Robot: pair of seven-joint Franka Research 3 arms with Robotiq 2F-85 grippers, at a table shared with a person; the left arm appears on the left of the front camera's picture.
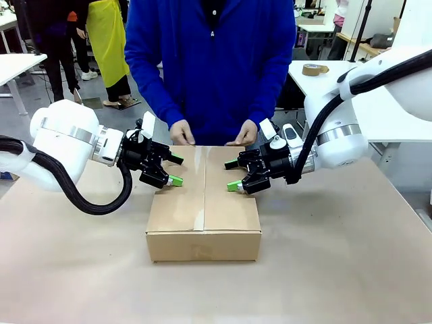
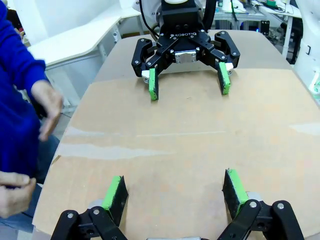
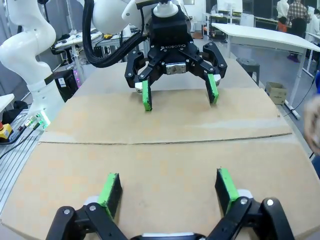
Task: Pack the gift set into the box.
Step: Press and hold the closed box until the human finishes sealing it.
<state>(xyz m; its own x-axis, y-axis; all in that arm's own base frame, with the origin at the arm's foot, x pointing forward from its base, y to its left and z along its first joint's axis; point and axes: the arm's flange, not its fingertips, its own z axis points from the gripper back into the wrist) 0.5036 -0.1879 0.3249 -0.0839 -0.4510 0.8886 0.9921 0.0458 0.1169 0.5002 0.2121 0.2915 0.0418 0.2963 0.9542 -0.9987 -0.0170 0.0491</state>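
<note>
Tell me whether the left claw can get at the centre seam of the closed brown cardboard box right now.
Probably yes. The left claw is open over the brown cardboard box, beside its seam; nothing lies between them. The right claw, open too, is over the other flap.

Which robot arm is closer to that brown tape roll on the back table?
Right. The right gripper, jaws open, is over the right half of the box, on the same side as the tape roll; the left gripper is over the left half, farther off.
</note>
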